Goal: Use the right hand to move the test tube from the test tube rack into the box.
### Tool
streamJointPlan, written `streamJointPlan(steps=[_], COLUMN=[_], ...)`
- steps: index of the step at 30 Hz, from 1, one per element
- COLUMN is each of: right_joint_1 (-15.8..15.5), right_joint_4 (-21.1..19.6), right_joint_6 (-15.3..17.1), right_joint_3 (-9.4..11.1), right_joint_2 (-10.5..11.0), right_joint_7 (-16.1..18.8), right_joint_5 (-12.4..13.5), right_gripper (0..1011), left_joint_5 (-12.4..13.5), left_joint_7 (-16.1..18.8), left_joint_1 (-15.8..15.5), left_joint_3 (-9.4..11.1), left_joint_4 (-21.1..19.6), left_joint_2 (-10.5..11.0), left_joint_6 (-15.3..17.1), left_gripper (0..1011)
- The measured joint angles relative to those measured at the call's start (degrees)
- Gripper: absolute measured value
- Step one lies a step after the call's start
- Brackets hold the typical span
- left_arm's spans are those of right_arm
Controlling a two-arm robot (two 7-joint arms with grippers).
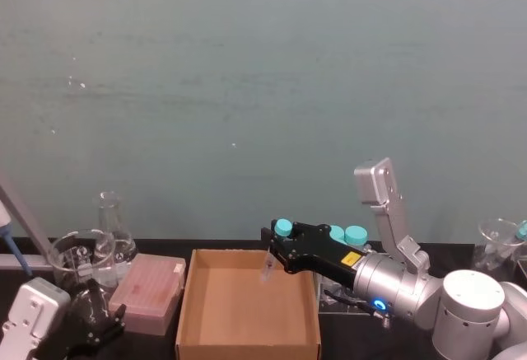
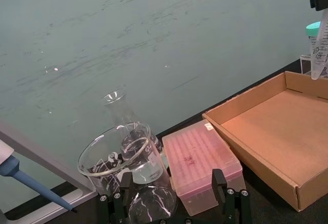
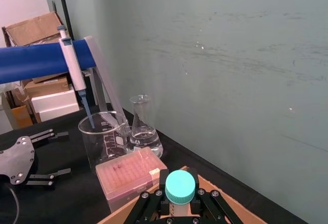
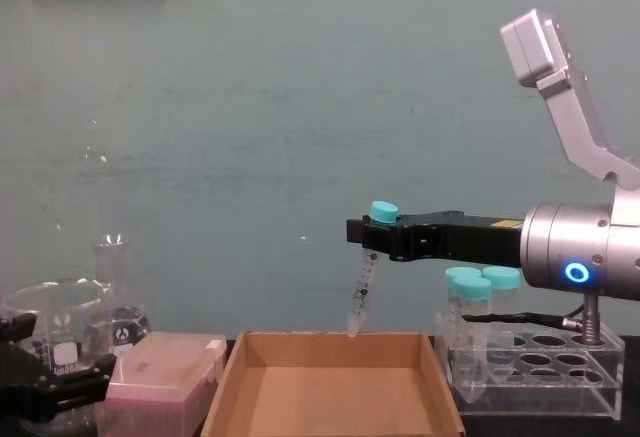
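Note:
My right gripper is shut on the test tube just under its teal cap. The slim clear tube hangs slightly tilted, its conical tip a little above the right part of the open brown box. It also appears at the edge of the left wrist view as the test tube. The clear test tube rack stands just right of the box, below my right arm. My left gripper rests open at the table's near left.
Three wider teal-capped tubes stand in the rack. Left of the box are a pink lidded box, a glass beaker and a flask. A blue pipette hangs at far left. Another beaker sits at far right.

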Motion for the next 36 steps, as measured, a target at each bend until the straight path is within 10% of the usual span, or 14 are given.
streamJointPlan(steps=[11,36], right_joint_1=[-0.1,-0.2], right_joint_4=[-0.1,-0.3], right_joint_6=[0.0,0.1], right_joint_3=[0.2,0.3], right_joint_2=[0.0,0.0], right_joint_7=[0.0,-0.1], right_joint_5=[0.0,0.0], right_gripper=[256,1000], left_joint_5=[0.0,0.0], left_joint_7=[0.0,0.0], left_joint_1=[0.0,0.0], left_joint_3=[0.0,0.0], left_joint_4=[0.0,0.0], left_joint_2=[0.0,0.0], left_joint_6=[0.0,0.0], left_gripper=[1000,1000])
